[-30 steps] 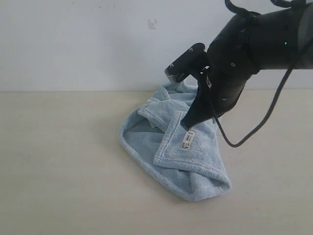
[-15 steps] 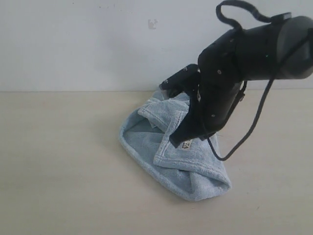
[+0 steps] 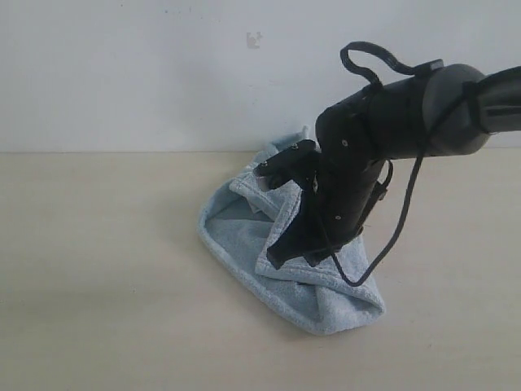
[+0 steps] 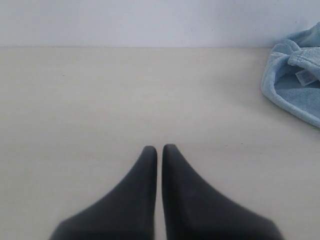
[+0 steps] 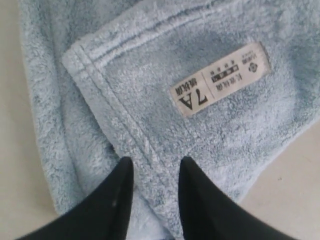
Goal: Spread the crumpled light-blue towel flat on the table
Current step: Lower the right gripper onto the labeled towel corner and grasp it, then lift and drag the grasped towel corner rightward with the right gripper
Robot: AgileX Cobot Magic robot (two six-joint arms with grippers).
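You're looking at fluffy terry cloth on the towel (image 3: pixel 236 236): looped pile, with a flatter stitched hem. The label (image 5: pixel 220 80) is smooth, white and matt, with black print. The table (image 3: pixel 98 285) is smooth, matt beige. The right gripper (image 5: pixel 156 161) and left gripper (image 4: pixel 156 149) are matt black and plastic-looking. The arm shell (image 3: pixel 407 106) is slightly glossy.

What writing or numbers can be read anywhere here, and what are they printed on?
"7A": large print on the white label sewn to the towel.
Smaller lines and a round emblem beside it on that label: too small to read.
White tag on the towel in the left wrist view: too small to read.
Small mark on the wall: no legible text.
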